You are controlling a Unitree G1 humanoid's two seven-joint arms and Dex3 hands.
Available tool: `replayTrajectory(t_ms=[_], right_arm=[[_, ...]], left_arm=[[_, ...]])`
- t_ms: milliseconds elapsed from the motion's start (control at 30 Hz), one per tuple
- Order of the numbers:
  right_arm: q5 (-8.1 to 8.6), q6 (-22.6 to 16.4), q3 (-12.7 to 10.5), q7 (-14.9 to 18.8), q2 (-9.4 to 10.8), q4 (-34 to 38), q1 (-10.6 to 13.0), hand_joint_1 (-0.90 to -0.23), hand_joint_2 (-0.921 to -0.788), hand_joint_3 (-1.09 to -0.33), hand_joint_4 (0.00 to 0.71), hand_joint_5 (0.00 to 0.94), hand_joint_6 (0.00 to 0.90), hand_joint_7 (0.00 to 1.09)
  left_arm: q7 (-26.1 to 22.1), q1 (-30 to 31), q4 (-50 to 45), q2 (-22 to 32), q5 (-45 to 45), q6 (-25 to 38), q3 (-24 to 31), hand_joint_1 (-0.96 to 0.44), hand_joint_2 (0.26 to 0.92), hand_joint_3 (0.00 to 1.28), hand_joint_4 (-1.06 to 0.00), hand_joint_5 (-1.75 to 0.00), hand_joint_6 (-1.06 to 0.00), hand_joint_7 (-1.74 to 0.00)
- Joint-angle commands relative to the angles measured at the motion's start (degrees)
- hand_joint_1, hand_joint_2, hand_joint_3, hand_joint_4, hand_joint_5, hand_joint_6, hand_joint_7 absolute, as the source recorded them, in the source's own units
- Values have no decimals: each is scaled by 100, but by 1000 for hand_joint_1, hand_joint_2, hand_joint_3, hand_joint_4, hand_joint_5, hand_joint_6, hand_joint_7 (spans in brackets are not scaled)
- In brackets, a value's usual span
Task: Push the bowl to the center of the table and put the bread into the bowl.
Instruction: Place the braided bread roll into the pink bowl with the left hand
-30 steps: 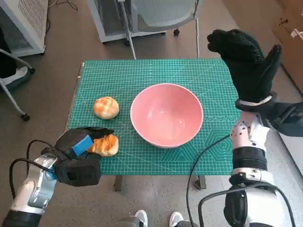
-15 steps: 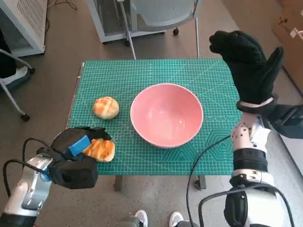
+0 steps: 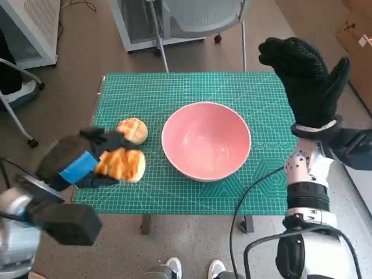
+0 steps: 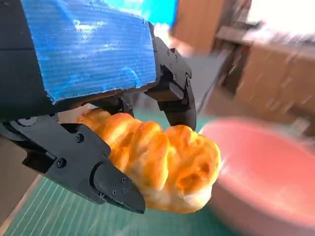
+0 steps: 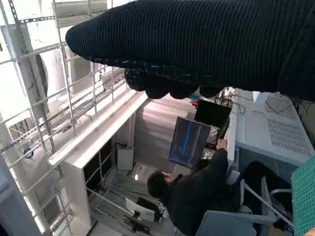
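A pink bowl [image 3: 206, 140] stands near the middle of the green mat [image 3: 174, 93]. My left hand [image 3: 78, 160] holds a golden bread roll [image 3: 121, 164] above the mat, left of the bowl. In the left wrist view the black fingers [image 4: 83, 167] clasp the bread roll [image 4: 162, 167], with the bowl [image 4: 266, 167] blurred just beyond it. A second bread roll [image 3: 133, 128] lies on the mat beside the bowl's left side. My right hand [image 3: 306, 78] is raised, fingers spread, over the table's right edge, holding nothing; its glove [image 5: 206, 44] fills the right wrist view's upper part.
A chair [image 3: 197, 17] and a white cabinet [image 3: 32, 26] stand beyond the table's far edge. A black cable [image 3: 250, 192] runs across the mat's front right corner. A person [image 5: 206, 187] sits at a monitor in the right wrist view.
My left hand has lifted the bread roll off the mat's front left and carried it up and toward the bowl. The right hand stays raised, almost still.
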Motion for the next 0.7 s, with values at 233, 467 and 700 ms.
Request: replayTrajectory(t_ms=[233,467,700], right_arm=[[32,70,21,57,-4,-17,123,-632,-921,-681,320,1,426,2],[-1,36,82,31,43,-161,218,-634,-921,-681,323,2,428,3],[-25,7,158,-12,59,-404,374,-633,-921,-683,324,2,430,3]], left_arm=[[385,-1685,575,-440,198,-314,-607,2,920,27,-726,-1140,-686,-1087],[649,-2613,1410,-970,579,-577,-1337,2,916,20,-727,-1090,-717,-1098],[602,-3172,2283,-1462,602,-896,-1905,1,919,53,-682,-1112,-675,-1169]])
